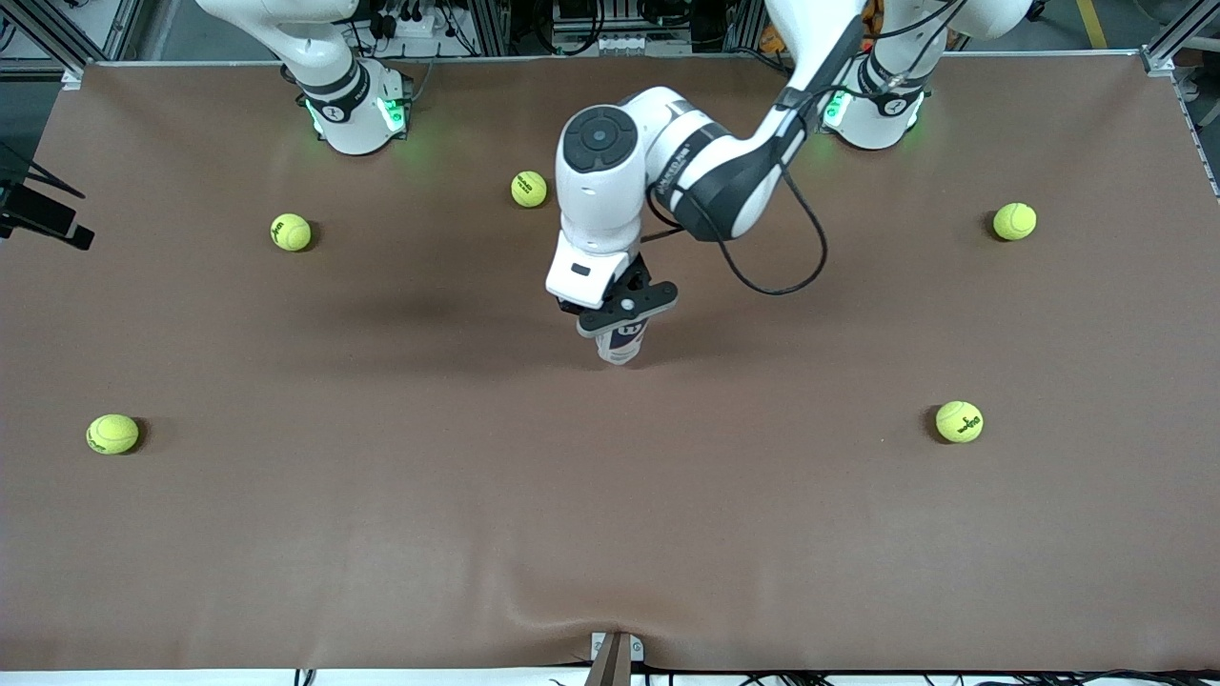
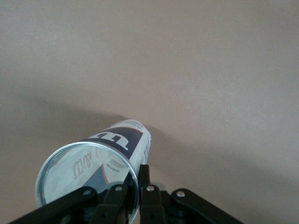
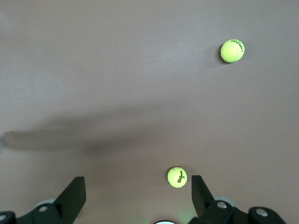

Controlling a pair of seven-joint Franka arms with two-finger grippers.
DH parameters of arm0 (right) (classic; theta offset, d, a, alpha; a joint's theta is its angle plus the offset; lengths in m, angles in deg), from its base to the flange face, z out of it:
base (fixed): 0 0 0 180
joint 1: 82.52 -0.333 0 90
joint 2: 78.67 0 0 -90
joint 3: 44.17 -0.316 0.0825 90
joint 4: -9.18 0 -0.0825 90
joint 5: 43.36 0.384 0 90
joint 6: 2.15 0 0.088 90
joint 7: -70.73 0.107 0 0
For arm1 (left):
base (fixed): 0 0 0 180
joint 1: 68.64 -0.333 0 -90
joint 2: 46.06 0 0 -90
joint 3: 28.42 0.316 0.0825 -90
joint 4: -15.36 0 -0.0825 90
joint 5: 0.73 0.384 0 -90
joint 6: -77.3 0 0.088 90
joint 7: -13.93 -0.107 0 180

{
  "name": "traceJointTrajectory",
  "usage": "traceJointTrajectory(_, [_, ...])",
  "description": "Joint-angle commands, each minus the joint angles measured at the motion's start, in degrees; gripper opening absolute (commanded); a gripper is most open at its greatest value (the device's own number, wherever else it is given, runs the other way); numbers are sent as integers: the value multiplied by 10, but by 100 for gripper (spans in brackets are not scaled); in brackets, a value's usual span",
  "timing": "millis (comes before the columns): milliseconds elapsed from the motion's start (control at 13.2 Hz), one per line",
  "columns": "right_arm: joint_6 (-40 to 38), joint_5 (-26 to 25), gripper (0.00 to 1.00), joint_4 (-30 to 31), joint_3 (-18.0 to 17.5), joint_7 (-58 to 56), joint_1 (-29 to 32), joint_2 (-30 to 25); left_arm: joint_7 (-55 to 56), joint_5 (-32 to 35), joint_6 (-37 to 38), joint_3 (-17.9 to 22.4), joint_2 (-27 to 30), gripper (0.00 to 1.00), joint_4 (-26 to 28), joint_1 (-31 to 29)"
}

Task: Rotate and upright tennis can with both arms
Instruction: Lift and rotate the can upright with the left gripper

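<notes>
The tennis can (image 1: 621,345) stands about upright at the middle of the table, its white and navy label with the "W" facing the front camera. My left gripper (image 1: 624,310) is right over its top. In the left wrist view the can (image 2: 117,144) points its clear open rim at the camera, and my left gripper (image 2: 138,171) is shut on the rim wall, with one finger (image 2: 145,173) outside and the other inside. My right gripper (image 3: 138,189) is open and empty, high over the table near the right arm's base. It is at the far left edge of the front view.
Several yellow-green tennis balls lie scattered around: one (image 1: 529,189) farther from the front camera than the can, two (image 1: 291,232) (image 1: 112,433) toward the right arm's end, two (image 1: 1014,221) (image 1: 959,421) toward the left arm's end. A ball (image 3: 177,177) lies below my right gripper.
</notes>
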Motion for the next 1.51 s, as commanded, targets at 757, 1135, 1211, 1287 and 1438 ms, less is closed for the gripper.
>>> traceJointTrajectory(757, [-6, 4, 100, -2, -3, 5, 6, -1, 8, 44, 21, 16, -38, 0, -19, 26])
traceJointTrajectory(1135, [-6, 4, 100, -2, -3, 5, 7, 0, 7, 45, 17, 16, -39, 19, -19, 25])
traceJointTrajectory(1211, [-6, 4, 100, -2, -3, 5, 6, -1, 7, 45, 17, 16, -38, 21, -19, 25])
traceJointTrajectory(1287, [-6, 4, 100, -2, -3, 5, 6, 0, 7, 45, 17, 16, -36, 27, -19, 25])
traceJointTrajectory(1438, [-6, 5, 100, -2, -3, 5, 6, 0, 7, 44, 19, 16, -31, 29, -19, 21])
